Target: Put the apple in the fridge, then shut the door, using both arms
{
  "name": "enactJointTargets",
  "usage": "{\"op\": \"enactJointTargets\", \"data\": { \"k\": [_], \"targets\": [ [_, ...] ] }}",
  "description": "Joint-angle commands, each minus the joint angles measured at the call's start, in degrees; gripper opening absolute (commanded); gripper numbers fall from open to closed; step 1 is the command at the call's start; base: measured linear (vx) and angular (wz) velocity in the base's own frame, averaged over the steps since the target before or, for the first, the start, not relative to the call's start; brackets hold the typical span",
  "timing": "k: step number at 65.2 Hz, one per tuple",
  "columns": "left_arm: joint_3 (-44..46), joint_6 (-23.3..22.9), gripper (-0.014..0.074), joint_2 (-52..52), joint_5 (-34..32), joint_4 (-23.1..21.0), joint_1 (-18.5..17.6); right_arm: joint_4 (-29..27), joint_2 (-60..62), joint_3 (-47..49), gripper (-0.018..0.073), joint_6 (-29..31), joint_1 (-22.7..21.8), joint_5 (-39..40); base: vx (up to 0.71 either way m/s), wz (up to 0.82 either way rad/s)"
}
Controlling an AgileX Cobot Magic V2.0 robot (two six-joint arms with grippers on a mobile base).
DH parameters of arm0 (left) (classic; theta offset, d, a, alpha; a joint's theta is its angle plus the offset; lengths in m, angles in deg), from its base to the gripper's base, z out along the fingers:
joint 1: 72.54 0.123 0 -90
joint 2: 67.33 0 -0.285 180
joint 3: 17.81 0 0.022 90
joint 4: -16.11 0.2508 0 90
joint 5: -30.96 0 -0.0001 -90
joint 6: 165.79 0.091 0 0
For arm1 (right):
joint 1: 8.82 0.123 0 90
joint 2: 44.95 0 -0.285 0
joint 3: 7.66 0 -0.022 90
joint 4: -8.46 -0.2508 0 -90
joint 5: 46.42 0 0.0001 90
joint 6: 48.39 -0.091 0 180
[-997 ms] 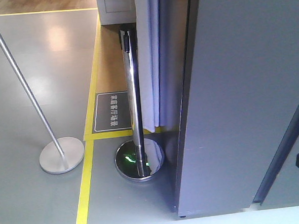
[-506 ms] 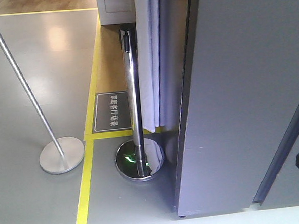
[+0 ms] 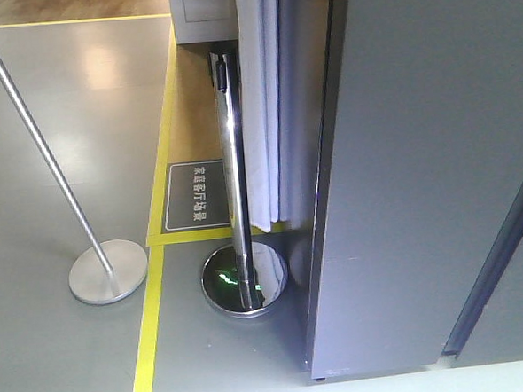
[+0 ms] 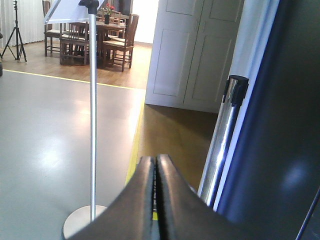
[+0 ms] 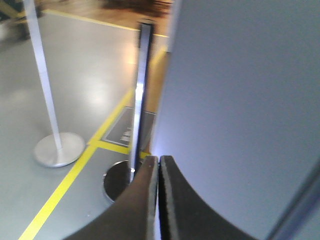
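Front-facing view first: our largest sight is the fridge (image 3: 420,177), its dark grey outer face filling the right half of the picture and standing on the grey floor (image 3: 67,350). We cannot tell from any view whether the door is open or closed, and we see no apple in any picture, so we cannot say where it is. Yellow floor tape (image 3: 150,327) runs along the floor beside a dark floor sign (image 3: 195,196) with white characters. Just beside the fridge's near corner stands a chrome stanchion post (image 3: 233,171) on a round mirrored base (image 3: 244,281); well to its left a thinner, tilted grey pole (image 3: 36,143) rises from a flat disc base (image 3: 106,270). Our left gripper (image 4: 155,200) shows its two fingers pressed together with nothing between them, the fridge's dark side close on its right. Our right gripper (image 5: 158,200) is likewise closed tight and empty, near the fridge's grey face.
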Motion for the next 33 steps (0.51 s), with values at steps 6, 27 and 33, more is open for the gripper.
{"op": "enactJointTargets", "data": {
  "k": [6,27,33],
  "targets": [
    [1.0,-0.4,-0.0008,-0.9,-4.4,-0.4,0.1,16.2,4.8,-4.0,-0.0003,-24.1,3.1,10.2,0.00,0.00],
    [1.0,-0.4,-0.0008,-0.9,-4.4,-0.4,0.1,38.3,12.4,-16.3,-0.0003,-50.9,5.3,26.5,0.00,0.00],
    [1.0,-0.4,-0.0008,-0.9,-4.4,-0.4,0.1,39.1,14.6,-21.5,-0.0003,-52.7,5.3,34.4,0.00,0.00]
  ]
}}
